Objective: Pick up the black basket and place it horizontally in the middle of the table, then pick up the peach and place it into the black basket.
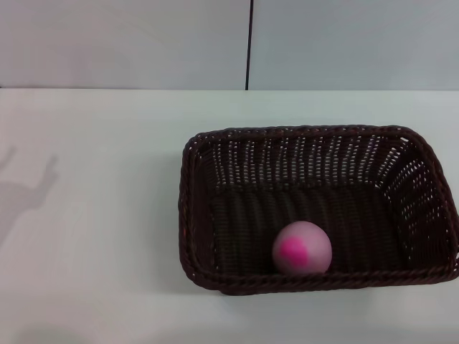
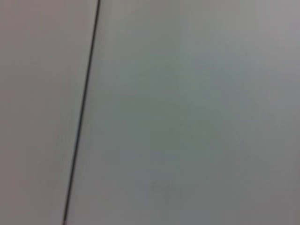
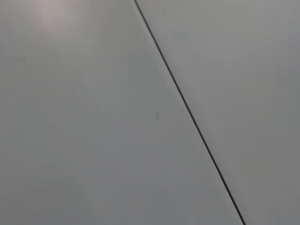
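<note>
The black basket (image 1: 215, 215), dark woven wicker with a braided rim, lies lengthwise across the white table (image 1: 93, 215), right of the middle in the head view. The peach (image 1: 302, 248), pale pink with a magenta blotch, rests inside the basket on its floor against the near wall. Neither gripper shows in any view. Only an arm's shadow falls on the table at the far left. Both wrist views show a plain pale surface crossed by a thin dark line.
A pale wall with a dark vertical seam (image 1: 249, 43) stands behind the table's far edge. The basket's right end reaches the edge of the head view. Bare tabletop lies to the left of the basket.
</note>
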